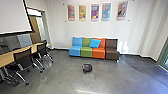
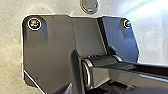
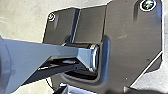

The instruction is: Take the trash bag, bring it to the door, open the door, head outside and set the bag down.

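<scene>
Bag [image 1: 87, 68] sat on the flr [image 1: 57, 77], dark & bunched, mid-room, well apart from the seats [image 1: 86, 52] (blue, green, orange, brown) by the back wall [image 1: 57, 32]. Blue cushion [image 1: 95, 43] leaned across green & orange. Posters [image 1: 95, 12] hung above. Table [image 1: 7, 58] w/ black chairs [image 1: 23, 59] stood L. Couldn't tell how far open L or R gripper was, nor if either held anything.

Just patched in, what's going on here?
No handling is visible right now. A small dark bundle, probably the trash bag, sits on the floor ahead of the robot, in front of the row of coloured seats. A long table with chairs stands to the robot's left. The bag looks not yet picked up.
</scene>
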Robot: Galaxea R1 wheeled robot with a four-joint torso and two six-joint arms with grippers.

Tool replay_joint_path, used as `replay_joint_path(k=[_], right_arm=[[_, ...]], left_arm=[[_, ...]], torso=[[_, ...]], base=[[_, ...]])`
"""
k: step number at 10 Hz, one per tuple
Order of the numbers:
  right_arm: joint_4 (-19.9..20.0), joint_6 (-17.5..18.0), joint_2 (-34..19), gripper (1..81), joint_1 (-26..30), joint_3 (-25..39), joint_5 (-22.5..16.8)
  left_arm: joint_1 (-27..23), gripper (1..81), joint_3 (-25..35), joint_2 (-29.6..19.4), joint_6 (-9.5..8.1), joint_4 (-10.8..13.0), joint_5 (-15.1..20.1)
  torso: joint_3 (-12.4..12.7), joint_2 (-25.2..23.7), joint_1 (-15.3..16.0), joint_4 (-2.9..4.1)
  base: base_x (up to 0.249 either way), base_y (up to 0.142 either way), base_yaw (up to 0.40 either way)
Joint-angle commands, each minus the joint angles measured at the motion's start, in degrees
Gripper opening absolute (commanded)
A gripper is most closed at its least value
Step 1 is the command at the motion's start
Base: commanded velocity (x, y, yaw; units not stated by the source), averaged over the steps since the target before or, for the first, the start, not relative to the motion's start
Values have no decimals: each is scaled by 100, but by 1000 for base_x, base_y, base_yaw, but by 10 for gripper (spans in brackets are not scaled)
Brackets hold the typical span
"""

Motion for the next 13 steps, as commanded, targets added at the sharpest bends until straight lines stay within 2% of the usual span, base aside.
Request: replay_joint_path(k=[1,9,13], right_arm=[[-60,-19,-50,811,208,2,-291],[-69,-19,-59,811,217,2,-282],[-60,-19,-41,811,234,2,-282]], left_arm=[[-264,811,50,14,-6,-7,316],[-264,811,41,49,-6,-8,316],[-256,811,41,49,-6,-16,316]], torso=[[0,0,0,0],[0,0,0,0],[0,0,-2,0]], base=[[179,-70,0],[181,-70,0],[182,0,0]])
